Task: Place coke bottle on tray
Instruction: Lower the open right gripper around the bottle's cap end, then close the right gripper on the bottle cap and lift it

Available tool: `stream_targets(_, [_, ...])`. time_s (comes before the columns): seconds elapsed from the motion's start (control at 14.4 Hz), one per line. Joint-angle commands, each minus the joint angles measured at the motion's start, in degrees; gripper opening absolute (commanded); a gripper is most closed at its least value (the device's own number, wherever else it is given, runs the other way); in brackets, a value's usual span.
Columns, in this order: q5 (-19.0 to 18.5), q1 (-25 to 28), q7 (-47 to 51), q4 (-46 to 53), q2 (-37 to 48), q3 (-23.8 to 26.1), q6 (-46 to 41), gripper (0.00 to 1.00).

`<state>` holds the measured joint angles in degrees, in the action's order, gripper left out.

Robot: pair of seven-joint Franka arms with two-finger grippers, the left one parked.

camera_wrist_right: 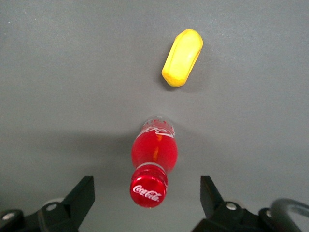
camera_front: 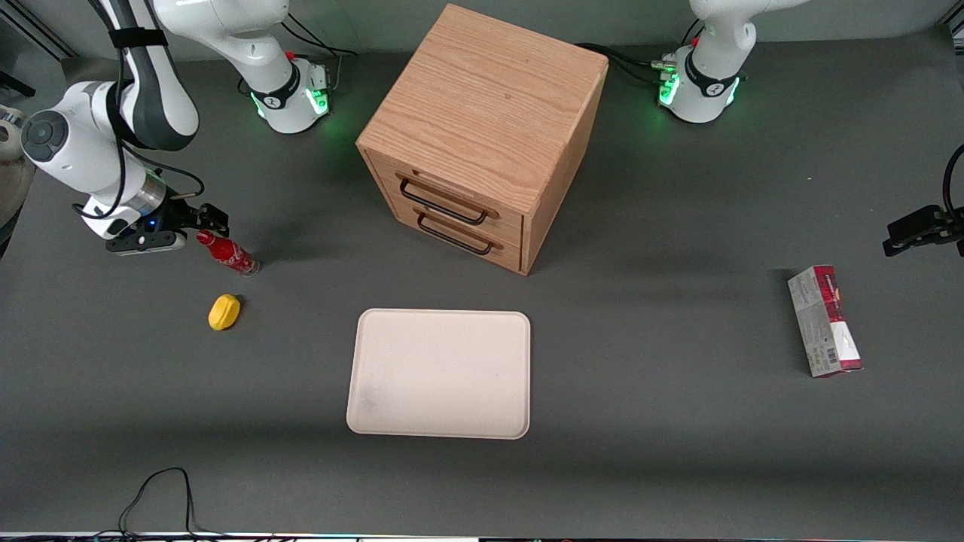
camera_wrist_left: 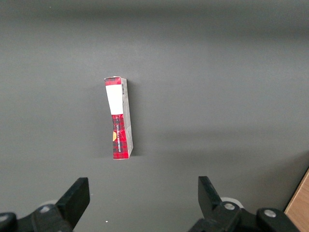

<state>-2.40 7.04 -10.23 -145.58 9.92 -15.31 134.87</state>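
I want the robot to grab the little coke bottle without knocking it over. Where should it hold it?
Probably from above, at the neck just under the red cap. The coke bottle stands upright, and the open gripper hangs over it, a finger on each side.

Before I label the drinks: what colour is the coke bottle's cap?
Red with white lettering, clearest in the right wrist view: coke bottle, between the open pincer fingers.
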Motion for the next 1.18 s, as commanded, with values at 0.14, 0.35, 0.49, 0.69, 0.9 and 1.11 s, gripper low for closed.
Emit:
stream_targets(0.14, [-1.02,0.35,-0.58,-0.76,0.62,-1.12,1.01,0.26])
stream_targets(0.35, [-2.78,0.35,-0.58,-0.76,0.62,-1.30,1.01,0.00])
stream_targets(0.49, [-2.87,0.35,-0.58,-0.76,0.62,-1.47,0.83,0.00])
stream_targets(0.69, [-2.87,0.43,0.38,1.69,1.76,-1.13,-2.92,0.00])
stream_targets(0.9, [-2.69,0.61,0.74,12.82,2.56,0.19,-17.66,0.00])
stream_targets(1.11, [-2.08,1.92,1.79,29.24,0.90,1.43,-33.66,0.00])
